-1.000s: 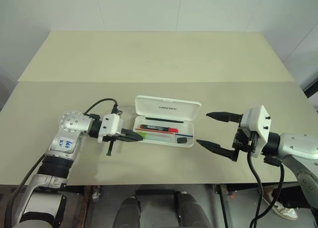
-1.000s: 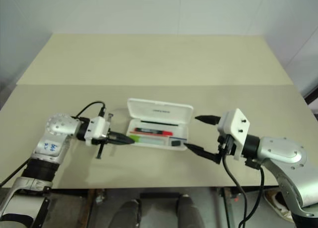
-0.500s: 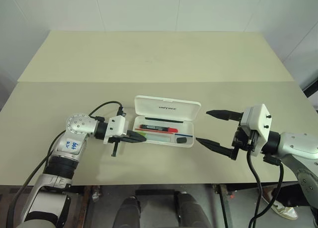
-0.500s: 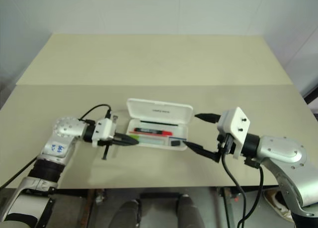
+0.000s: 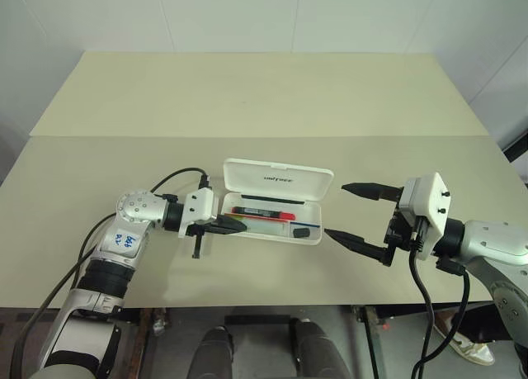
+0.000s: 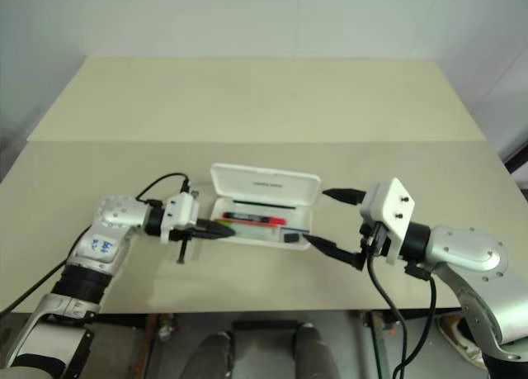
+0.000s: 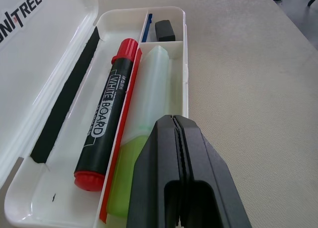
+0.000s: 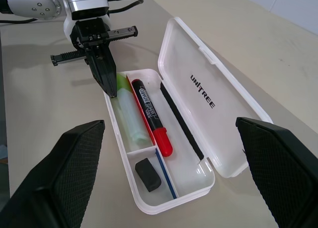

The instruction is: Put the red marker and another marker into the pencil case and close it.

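Open white hard-plastic pencil case (image 5: 274, 227) on the table, holding black red-capped marker (image 8: 150, 114) and lime-capped marker (image 8: 126, 112). Left fingers (image 7: 185, 188) pressed together over the lime cap; right fingers (image 5: 363, 191) spread, empty. Risk: pushing could slide the case.

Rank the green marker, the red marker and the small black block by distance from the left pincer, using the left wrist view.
1. Green marker, under the shut left pincer.
2. Red marker, alongside, toward the lid.
3. Small black block, far-end compartment.

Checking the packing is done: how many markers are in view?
2, both inside the open pencil case: the red marker and, beside it, the green marker under the left pincer tip.
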### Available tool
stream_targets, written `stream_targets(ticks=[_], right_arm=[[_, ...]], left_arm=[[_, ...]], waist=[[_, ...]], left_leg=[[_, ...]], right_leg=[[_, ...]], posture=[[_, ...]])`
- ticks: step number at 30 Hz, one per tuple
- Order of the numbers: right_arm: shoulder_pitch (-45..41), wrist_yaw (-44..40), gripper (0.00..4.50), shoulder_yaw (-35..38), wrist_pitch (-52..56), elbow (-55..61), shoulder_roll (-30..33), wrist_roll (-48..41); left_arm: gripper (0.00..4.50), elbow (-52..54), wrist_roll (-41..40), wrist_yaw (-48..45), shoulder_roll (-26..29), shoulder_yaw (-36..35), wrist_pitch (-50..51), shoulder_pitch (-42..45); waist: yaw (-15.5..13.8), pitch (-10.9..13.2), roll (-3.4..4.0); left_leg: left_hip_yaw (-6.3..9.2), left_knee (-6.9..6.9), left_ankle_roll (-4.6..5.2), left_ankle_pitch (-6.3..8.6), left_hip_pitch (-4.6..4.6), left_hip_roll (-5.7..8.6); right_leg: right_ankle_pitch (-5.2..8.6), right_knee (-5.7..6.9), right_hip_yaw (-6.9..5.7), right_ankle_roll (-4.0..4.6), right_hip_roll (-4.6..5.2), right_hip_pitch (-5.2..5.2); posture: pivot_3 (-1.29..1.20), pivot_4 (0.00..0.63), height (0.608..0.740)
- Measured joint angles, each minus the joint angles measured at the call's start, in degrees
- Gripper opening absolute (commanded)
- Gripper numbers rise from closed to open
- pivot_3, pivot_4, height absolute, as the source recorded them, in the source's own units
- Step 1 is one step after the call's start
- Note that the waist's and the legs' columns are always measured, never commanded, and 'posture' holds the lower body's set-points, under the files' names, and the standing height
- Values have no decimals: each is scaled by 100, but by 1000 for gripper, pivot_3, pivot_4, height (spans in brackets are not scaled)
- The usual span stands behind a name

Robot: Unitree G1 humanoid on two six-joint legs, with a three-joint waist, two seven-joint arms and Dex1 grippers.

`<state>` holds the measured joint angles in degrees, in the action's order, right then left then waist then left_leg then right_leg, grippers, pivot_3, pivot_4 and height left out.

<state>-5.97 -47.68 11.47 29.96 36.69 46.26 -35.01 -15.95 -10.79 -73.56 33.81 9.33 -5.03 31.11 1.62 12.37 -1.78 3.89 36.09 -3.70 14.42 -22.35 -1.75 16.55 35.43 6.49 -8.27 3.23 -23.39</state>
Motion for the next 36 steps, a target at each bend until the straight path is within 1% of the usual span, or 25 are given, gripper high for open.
stream_targets(ticks=[6, 13, 20, 26, 31, 33, 34, 36], right_arm=[[3, 0, 4500, -1, -1, 0, 0, 4], [13, -4, 4500, -4, -2, 1, 0, 4], [-13, -26, 4500, -127, -22, -1, 0, 31], [-37, -62, 4500, -262, -145, -77, -32, 98], [-28, -193, 4500, -295, -303, -192, -34, 172], [-22, -229, 4500, -290, -362, -280, -34, 183], [-22, -233, 4500, -277, -366, -301, -36, 177], [-39, -222, 4500, -164, -372, -306, -94, 77]], left_arm=[[35, 1, -13, -73, 6, 23, 41, 12], [35, 205, -144, -487, 133, 38, 261, -63], [35, 546, -588, -761, 323, -71, 654, -264], [35, 1004, -1277, -1047, 628, -591, 1085, -283], [35, 1164, -1623, -1040, 1053, -1058, 1522, -241], [35, 1165, -1653, -1032, 1192, -1174, 1592, -182], [35, 1142, -1656, -1017, 1215, -1208, 1608, -123], [35, 957, -1650, -951, 1302, -1327, 1596, 40]], waist=[[0, 0, 0], [7, 0, 0], [4, 0, 0], [12, 0, 0], [16, 0, 0], [14, 0, 0], [13, 1, 0], [5, 1, -2]], left_leg=[[0, -1, 1, -1, 0, 0], [0, -7, 1, -1, 0, 0], [0, -4, 1, -1, -1, -1], [0, -6, 1, -1, 0, -1], [0, -7, 1, -1, 0, -1], [0, -6, 1, -1, -1, -1], [-1, -6, 1, -1, -1, -1], [1, -5, 1, -1, -1, -1]], right_leg=[[1, 0, 0, 1, 0, 1], [1, 0, 0, 1, 0, -2], [4, -1, 0, 6, 0, -1], [5, -1, 0, 9, 0, -1], [6, -2, 0, 10, 0, -3], [13, -4, 0, 24, 0, -2], [40, -3, 0, 73, 0, -2], [44, 0, -2, 81, 0, -2]], posture=[[0, 150, 740], [0, 150, 740], [0, 150, 740], [0, 150, 740], [0, 150, 740], [0, 150, 740], [0, 150, 740], [0, 150, 740]])
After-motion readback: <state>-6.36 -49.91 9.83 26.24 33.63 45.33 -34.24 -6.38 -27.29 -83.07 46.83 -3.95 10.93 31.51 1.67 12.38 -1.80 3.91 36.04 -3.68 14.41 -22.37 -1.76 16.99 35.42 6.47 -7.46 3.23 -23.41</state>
